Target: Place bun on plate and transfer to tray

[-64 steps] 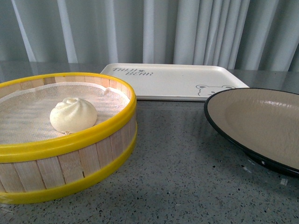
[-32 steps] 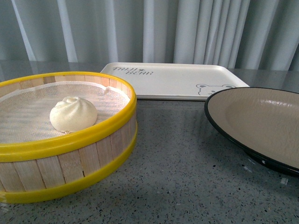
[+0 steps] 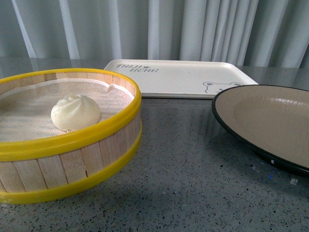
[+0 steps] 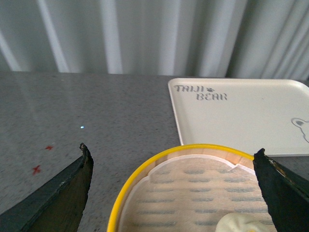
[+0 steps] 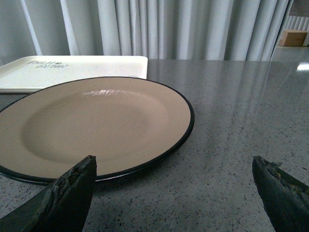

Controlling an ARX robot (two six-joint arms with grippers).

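The bun (image 3: 76,112) lies in the steamer basket (image 3: 96,137), not yet on the plate (image 3: 270,121), so the left gripper (image 4: 173,150) hangs spread above it, likely for pickup, and the right gripper (image 5: 174,159) is likewise released near the plate.

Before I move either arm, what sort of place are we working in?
Likely a staged test bench dressed as a food-serving counter, not a working kitchen. Grey curtains hang behind a speckled grey countertop with red marks on it. A steamer basket holds one bun, with a plate and tray.
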